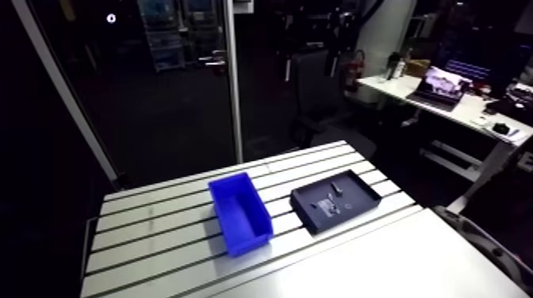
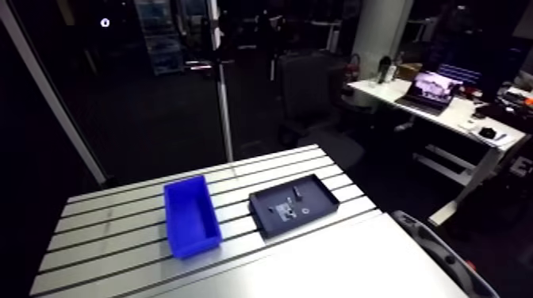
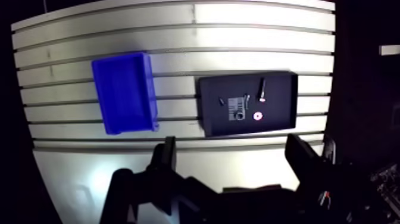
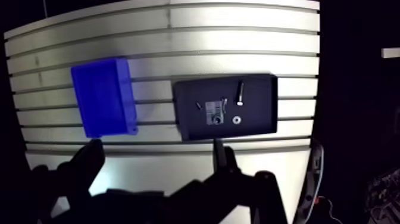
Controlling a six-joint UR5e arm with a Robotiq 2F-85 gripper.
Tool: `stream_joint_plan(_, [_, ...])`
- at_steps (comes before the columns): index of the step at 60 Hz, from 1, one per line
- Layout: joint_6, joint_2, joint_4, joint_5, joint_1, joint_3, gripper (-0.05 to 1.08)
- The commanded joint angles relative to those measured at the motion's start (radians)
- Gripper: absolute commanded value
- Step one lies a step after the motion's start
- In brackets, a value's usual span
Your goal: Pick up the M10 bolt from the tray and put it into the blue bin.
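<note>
Work has not begun: the M10 bolt (image 3: 262, 89) lies toward the far side of the black tray (image 3: 284, 104), right of the blue bin (image 3: 122, 92), and the gripper (image 3: 232, 149) hangs high above with fingers spread and empty, so the grasp, carry and drop are all left.

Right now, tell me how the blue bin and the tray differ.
The blue bin is bright blue; the tray is black. The bin has tall walls, the tray a low rim. The bin looks empty; the tray holds a bolt and small parts. The bin's long side runs across the slots of the table, the tray's along them. Both are open-topped rectangles, apart on the table.
</note>
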Motion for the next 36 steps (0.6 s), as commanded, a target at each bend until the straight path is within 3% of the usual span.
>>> stream_joint_plan(1, [-0.045,0.058,-0.056,0.012,-0.067,0.003,0.01])
stream_joint_plan(12, [-0.061,0.103,-0.119,0.012,-0.110,0.025,0.01])
stream_joint_plan(36, [-0.066,0.137,-0.204,0.012,-0.146,0.097,0.01])
